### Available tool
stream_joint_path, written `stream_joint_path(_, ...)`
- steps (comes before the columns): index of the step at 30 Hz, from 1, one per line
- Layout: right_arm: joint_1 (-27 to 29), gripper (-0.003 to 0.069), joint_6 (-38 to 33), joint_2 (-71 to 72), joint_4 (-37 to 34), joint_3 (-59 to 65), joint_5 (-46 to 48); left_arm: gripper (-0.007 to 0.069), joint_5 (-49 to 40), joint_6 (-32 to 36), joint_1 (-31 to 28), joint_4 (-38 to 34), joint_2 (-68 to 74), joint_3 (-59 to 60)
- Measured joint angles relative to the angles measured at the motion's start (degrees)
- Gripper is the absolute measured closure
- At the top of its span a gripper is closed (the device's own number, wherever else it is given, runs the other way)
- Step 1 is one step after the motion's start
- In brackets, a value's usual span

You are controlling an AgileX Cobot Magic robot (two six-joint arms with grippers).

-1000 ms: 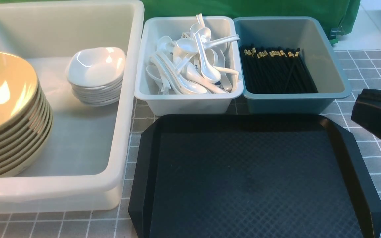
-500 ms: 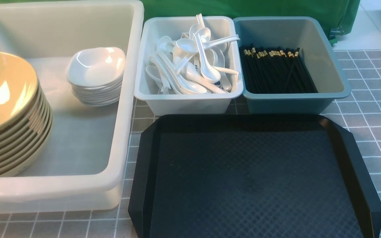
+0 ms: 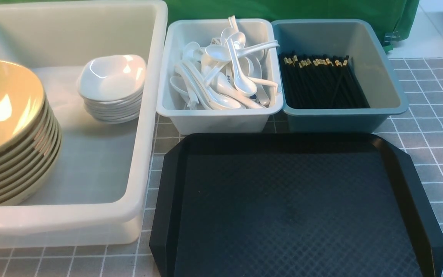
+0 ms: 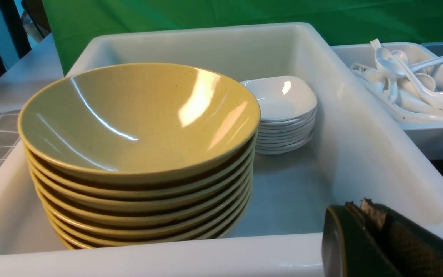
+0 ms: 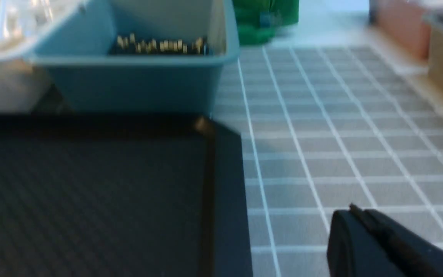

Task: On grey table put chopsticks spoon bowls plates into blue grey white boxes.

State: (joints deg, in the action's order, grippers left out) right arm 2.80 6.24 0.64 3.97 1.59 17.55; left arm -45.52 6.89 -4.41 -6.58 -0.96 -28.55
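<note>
A stack of yellow-green bowls (image 3: 6, 115) and a stack of white plates (image 3: 112, 86) stand in the large white tub (image 3: 144, 154). Several white spoons (image 3: 225, 77) lie in the pale grey bin (image 3: 214, 119). Black chopsticks (image 3: 321, 82) lie in the blue bin (image 3: 340, 119). Neither gripper shows in the front view. In the left wrist view my left gripper (image 4: 356, 206) is shut and empty over the tub's near rim (image 4: 206, 254), beside the bowls (image 4: 137, 123). In the right wrist view my right gripper (image 5: 354, 211) is shut and empty above the grey table (image 5: 340, 154), beside the tray.
An empty black textured tray (image 3: 294, 207) lies in front of the two small bins; its corner shows in the right wrist view (image 5: 221, 161). A green cloth (image 3: 283, 9) hangs behind the bins. Pink and tan boxes (image 5: 437, 46) stand at the table's far edge in the right wrist view.
The right gripper was at the right edge of the front view a second ago and has drawn back out of it. Nothing else has moved.
</note>
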Motion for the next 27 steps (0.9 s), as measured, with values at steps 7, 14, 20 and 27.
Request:
stream_joint_path(7,-2.2,0.0627,0.0,0.0,0.2,0.0,0.7,0.0634,-0.1,0.0,0.0,0.0,0.0,0.0)
stream_joint_path(14,-2.2,0.0627,0.0,0.0,0.2,0.0,0.7,0.0634,-0.2,-0.1,0.0,0.0,0.0,0.0)
stream_joint_path(20,-2.2,0.0625,0.0,0.0,0.2,0.0,0.7,0.0634,-0.2,-0.2,0.0,0.0,0.0,0.0)
stream_joint_path(27,-2.2,0.0625,0.0,0.0,0.2,0.0,0.7,0.0634,-0.2,-0.2,0.0,0.0,0.0,0.0)
